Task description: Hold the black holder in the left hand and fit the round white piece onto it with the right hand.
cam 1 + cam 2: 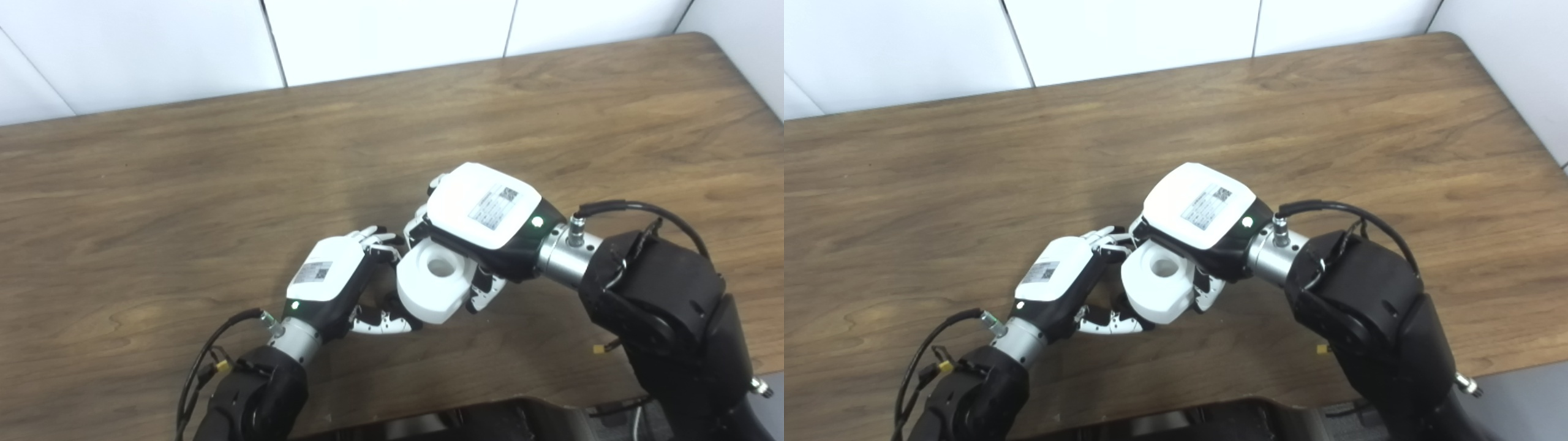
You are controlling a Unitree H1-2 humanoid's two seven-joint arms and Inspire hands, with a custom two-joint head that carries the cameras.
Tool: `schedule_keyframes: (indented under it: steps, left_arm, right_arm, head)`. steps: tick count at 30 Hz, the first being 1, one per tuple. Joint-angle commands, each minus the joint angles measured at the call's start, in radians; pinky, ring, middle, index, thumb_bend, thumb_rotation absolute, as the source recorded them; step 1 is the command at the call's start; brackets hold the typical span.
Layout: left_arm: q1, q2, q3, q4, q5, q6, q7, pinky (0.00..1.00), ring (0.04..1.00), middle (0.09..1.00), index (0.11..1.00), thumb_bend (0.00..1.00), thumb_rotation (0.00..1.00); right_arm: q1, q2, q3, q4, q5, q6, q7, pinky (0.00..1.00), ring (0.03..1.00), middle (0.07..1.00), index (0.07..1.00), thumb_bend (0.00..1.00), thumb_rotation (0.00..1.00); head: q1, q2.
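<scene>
White-backed left hand [334, 278] sits near centre, fingers curled; black holder hidden, so grasp uncertain. Just right, touching its fingertips, round white piece [432, 280], bore up, is gripped from above by right hand [481, 211], above the tabletop [153, 184]. Looks rigid, light, smooth plastic; best held by its rim.

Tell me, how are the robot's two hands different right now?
The right hand sits farther back and looks bigger; the left hand sits nearer and looks smaller. The right hand grips the round white piece from above; the left hand only meets its side. Both have white backs with labels and a green light.
</scene>
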Motion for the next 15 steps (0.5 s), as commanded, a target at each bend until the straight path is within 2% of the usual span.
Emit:
schedule_keyframes:
  steps: [1, 15]
  left_arm:
    - [0.003, 0.000, -0.011, -0.001, -0.009, 0.010, -0.032, 0.90, 0.926, 0.845, 0.491, 0.51, 0.06]
    - [0.001, -0.003, -0.014, 0.008, -0.006, 0.004, -0.026, 0.89, 0.924, 0.843, 0.491, 0.51, 0.06]
  right_arm:
    - [-0.016, 0.006, -0.012, -0.012, 0.007, -0.015, -0.032, 0.80, 0.641, 0.477, 0.492, 0.53, 0.00]
    - [-0.016, 0.020, -0.001, 0.005, -0.024, -0.038, -0.038, 0.79, 0.638, 0.476, 0.493, 0.53, 0.00]
  head:
    - [-0.001, 0.000]
    - [0.005, 0.003]
